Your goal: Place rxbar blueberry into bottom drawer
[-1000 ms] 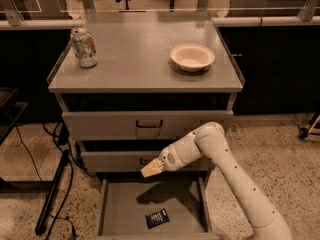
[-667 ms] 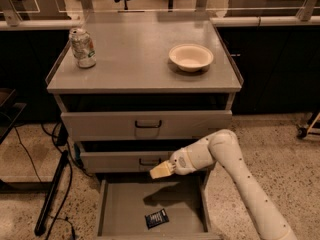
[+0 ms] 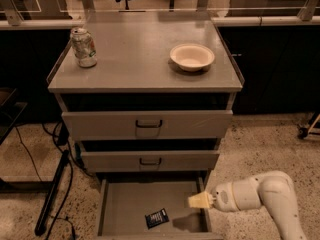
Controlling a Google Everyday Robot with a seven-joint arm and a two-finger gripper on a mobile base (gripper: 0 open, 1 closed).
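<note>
**Speckled floor, grey cabinet (image 3: 145, 79), bar (image 3: 157, 218) flat in the bottom drawer (image 3: 125, 204)**

The bar is a small dark rectangle with pale lettering. It lies slightly askew on the plain grey bed of the pulled-out bottom drawer, near the front edge and about midway across.

The gripper (image 3: 200, 200) hangs over the drawer's right side. It points left and sits right of the bar, apart from it (whether it is open or closed cannot be told). Its shadow falls on the drawer bed just right of the bar. The white arm (image 3: 265, 199) reaches in from the lower right.

Above, two handled drawers (image 3: 148, 124) sit pushed in. On the cabinet top a can (image 3: 84, 47) stands upright at the left. A pale bowl (image 3: 192, 57) sits to the right, well apart from the can. Black cables (image 3: 55, 194) trail over the floor left of the cabinet.
</note>
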